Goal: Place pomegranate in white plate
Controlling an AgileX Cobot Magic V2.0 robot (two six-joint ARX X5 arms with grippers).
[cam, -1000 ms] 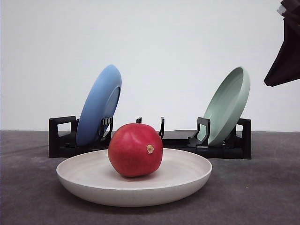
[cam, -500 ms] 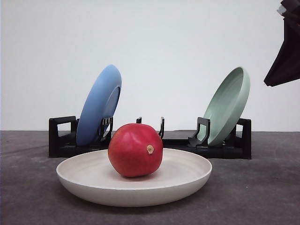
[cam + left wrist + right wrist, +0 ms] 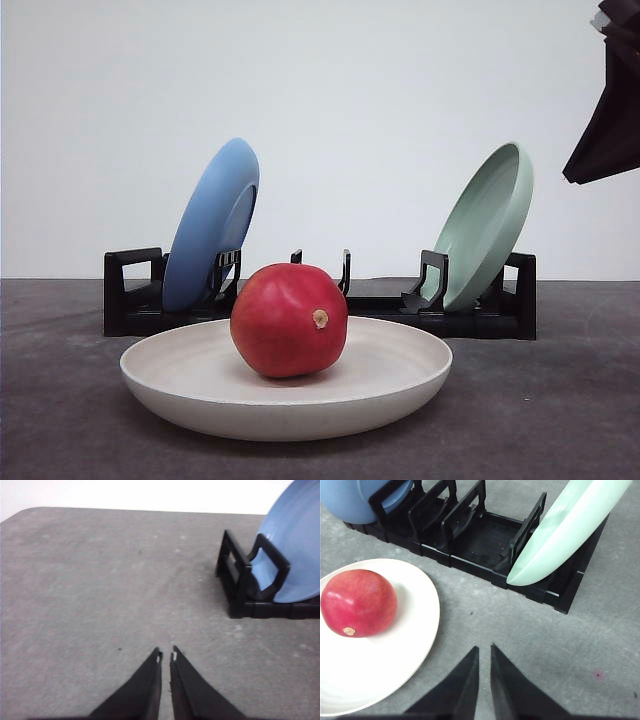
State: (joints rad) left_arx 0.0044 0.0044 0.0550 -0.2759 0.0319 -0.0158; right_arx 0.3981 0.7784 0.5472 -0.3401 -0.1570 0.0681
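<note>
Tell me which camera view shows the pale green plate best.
The front view: the pale green plate shows whole, leaning in the black rack behind the white plate. The right wrist view catches it edge-on and cropped, above the right gripper.

Blue plate (image 3: 212,222), green plate (image 3: 487,226), black rack (image 3: 320,300)

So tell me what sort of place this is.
Probably a lab test bench, not a kitchen: a bare grey table, a blank white wall, and a black dish rack holding two plates.
</note>
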